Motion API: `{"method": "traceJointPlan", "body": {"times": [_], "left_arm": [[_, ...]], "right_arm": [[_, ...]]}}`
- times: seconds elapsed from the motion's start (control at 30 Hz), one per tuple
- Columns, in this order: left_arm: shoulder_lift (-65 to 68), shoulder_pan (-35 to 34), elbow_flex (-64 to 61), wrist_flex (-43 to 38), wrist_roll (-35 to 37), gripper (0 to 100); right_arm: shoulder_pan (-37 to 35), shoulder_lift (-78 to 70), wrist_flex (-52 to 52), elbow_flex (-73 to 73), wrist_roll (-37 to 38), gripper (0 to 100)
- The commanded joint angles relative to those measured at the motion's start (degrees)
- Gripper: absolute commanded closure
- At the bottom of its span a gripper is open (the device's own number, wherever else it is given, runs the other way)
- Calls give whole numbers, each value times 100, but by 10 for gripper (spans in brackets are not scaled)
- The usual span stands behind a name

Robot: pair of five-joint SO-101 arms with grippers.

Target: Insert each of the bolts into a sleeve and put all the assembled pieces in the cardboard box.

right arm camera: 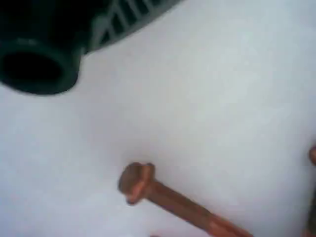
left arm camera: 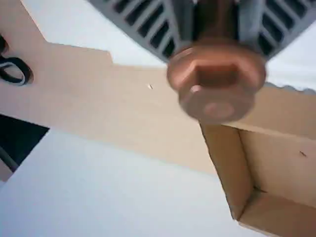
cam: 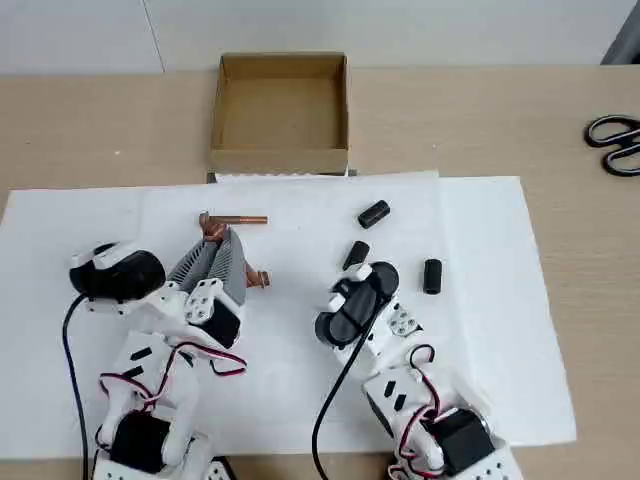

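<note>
- The left claw sits at about 9 o'clock on the white paper sheet and is closed on the held bolt, whose copper head shows between the grey fingers
- A loose bolt lies flat on the sheet just beyond that claw's tip, toward 12 o'clock
- Another copper bolt end shows just beside the same claw, at its 4 o'clock; how it lies is hard to tell
- The right claw, near the sheet's middle, grips the held sleeve, a black tube
- Two more black sleeves lie on the sheet: one toward 12 o'clock of the right claw, the other at its 3 o'clock
- The cardboard box stands open on the surface at the sheet's 12 o'clock edge
- Scissors lie on the surface at 2 o'clock, off the sheet
</note>
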State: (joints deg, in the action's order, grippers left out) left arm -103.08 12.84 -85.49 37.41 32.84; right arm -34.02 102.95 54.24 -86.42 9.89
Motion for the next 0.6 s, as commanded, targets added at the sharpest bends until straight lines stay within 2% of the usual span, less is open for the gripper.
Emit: {"method": "traceJointPlan", "body": {"times": [0.0, 0.23, 0.57], "left_arm": [[-70, 325, -13, -193, 44, 994], [-70, 1125, -13, -185, 44, 994], [-70, 1354, -13, -185, 44, 994]], "right_arm": [[-154, 84, -180, 44, 62, 996], [-259, 84, -330, 35, 70, 996], [-277, 84, -505, -123, 70, 996]]}}
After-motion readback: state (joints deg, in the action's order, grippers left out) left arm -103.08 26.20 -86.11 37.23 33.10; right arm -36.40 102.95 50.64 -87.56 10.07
